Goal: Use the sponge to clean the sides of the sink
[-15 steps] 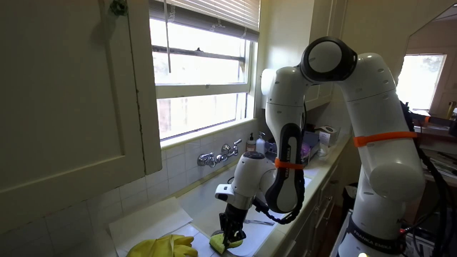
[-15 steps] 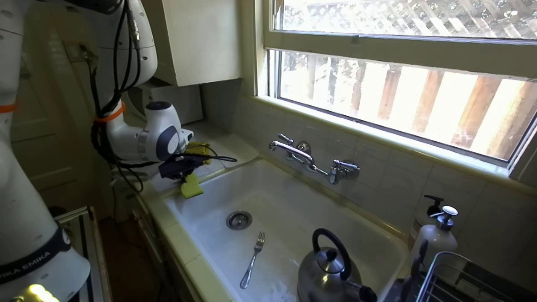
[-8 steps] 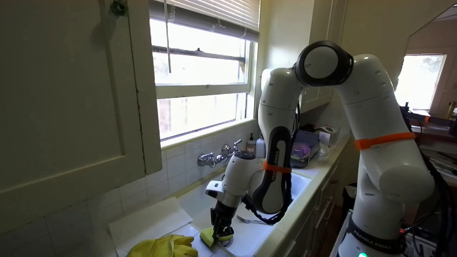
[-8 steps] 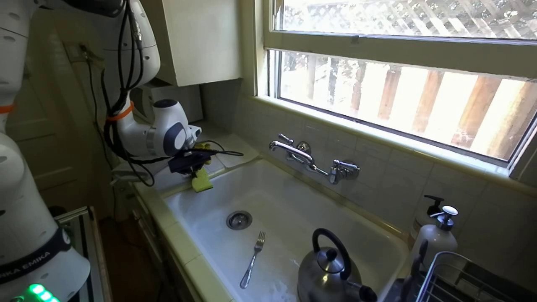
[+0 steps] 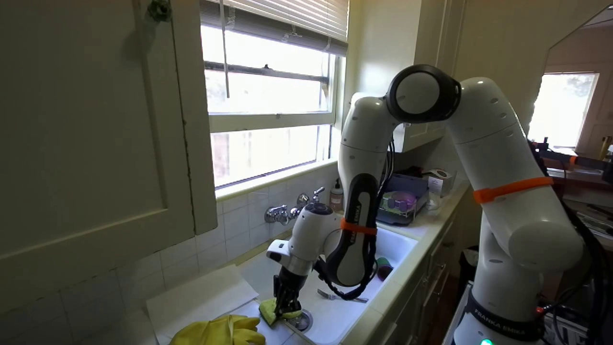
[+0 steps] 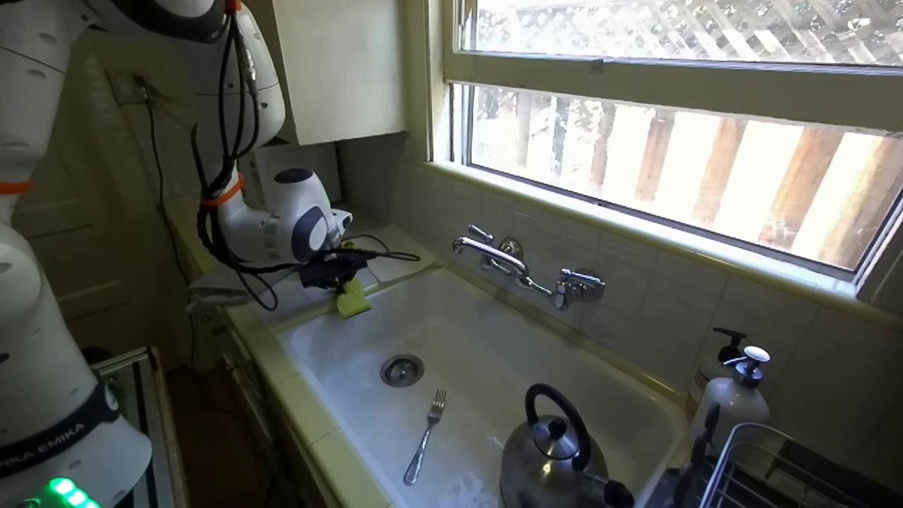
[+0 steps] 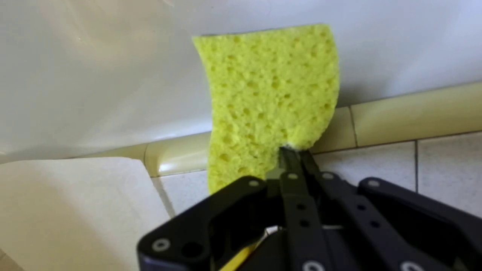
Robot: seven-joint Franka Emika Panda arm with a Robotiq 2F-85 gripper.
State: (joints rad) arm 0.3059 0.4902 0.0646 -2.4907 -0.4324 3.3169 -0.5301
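Note:
A yellow-green sponge (image 5: 269, 311) is held over the end wall of the white sink (image 5: 335, 318). It also shows in an exterior view (image 6: 353, 300). In the wrist view the sponge (image 7: 267, 90) spreads over the cream tile edge (image 7: 184, 152) and hangs down the sink's inner side. My gripper (image 7: 295, 148) is shut on the sponge's edge, its fingertips close together and partly buried in it. The gripper (image 5: 287, 309) points down, slightly tilted, just outside the basin. Whether the sponge presses on the wall is hard to tell. The sink (image 6: 480, 353) has a drain (image 6: 402, 370) near this end.
A fork (image 6: 425, 437) and a steel kettle (image 6: 550, 466) are in the sink. The faucet (image 6: 518, 268) juts from the back wall. Yellow gloves (image 5: 215, 331) and a white sheet (image 5: 206, 297) lie on the counter beside the gripper. Soap bottles (image 6: 734, 402) and a dish rack (image 6: 748, 473) stand at the far end.
My gripper has moved with the sponge along the sink's end edge, away from the front rim and toward the window wall. The drain has come into view beside it. The grip has stayed shut.

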